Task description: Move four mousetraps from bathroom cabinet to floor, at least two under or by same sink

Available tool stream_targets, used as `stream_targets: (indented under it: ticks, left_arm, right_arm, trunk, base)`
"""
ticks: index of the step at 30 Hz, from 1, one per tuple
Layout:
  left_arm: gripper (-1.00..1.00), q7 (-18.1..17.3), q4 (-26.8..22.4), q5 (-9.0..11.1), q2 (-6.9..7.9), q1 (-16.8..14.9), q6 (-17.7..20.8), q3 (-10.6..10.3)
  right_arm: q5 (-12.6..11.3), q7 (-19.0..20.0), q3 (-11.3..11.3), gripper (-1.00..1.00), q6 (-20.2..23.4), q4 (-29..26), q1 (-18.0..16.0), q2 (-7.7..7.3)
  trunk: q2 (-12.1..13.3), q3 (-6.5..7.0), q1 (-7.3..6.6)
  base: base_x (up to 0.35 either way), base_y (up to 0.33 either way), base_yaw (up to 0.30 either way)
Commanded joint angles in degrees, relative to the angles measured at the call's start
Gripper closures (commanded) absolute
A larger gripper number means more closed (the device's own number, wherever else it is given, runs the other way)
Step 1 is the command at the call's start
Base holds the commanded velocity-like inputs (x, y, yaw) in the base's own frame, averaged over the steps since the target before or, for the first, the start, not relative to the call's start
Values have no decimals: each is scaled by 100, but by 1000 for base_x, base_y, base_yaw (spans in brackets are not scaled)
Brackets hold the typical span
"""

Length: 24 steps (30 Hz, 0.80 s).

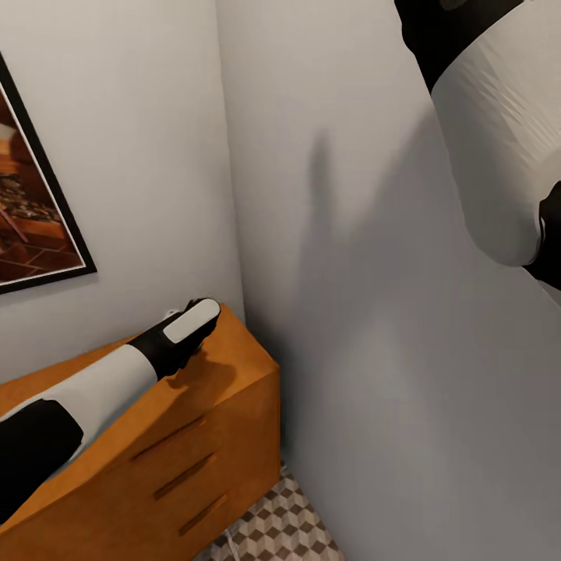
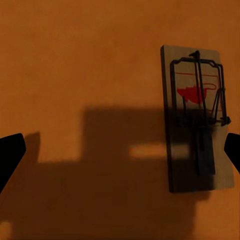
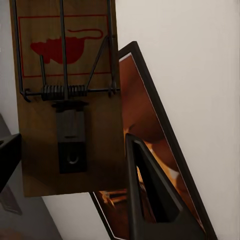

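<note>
The orange-brown cabinet [image 1: 210, 421] stands in a corner, and my left arm reaches across its top. One mousetrap [image 2: 197, 117], a small wooden plate with a red mouse print and a wire spring, lies flat on the cabinet top [image 2: 75, 65]. My left gripper [image 2: 122, 152] hangs open above it, the trap lying close to one fingertip [image 2: 233, 150]. In the head view the left gripper [image 1: 191, 318] points at the cabinet's back corner. Another mousetrap [image 3: 67, 95] is held up in the air, my right gripper [image 3: 70, 170] shut on its sides.
Grey walls meet in a corner right behind the cabinet. A black-framed picture [image 1: 39, 218] hangs on the left wall above the cabinet and also shows behind the held trap. A patch of cube-patterned bathroom floor [image 1: 280, 530] lies beside the cabinet. My right forearm [image 1: 499, 140] is raised high.
</note>
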Motion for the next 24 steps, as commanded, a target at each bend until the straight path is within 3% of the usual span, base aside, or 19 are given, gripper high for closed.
stream_targets:
  ticks: [1, 8, 18, 24]
  left_arm:
    - [-100, 6, -6, 31, 9, -10, -34, -40]
    - [-100, -9, -11, 20, 25, -11, -34, -52]
    - [-100, -11, -31, 25, 31, -15, -28, -50]
    - [-100, -23, -49, 26, 46, -17, -20, -49]
  right_arm:
    - [-5, 20, 5, 100, 9, 7, -7, 0]
    - [-5, 20, 7, 100, 9, 1, 6, 0]
    - [-5, 28, 284, 100, -3, 0, 11, 0]
    - [-5, 29, 325, 100, -8, 0, 12, 0]
  trunk:
    - [-4, -7, 0]
    - [-4, -7, 0]
    - [-4, -7, 0]
    - [-4, -7, 0]
  base:
    - [0, -4, 0]
    - [41, -100, 0]
    - [15, -32, 0]
    - [78, -72, 0]
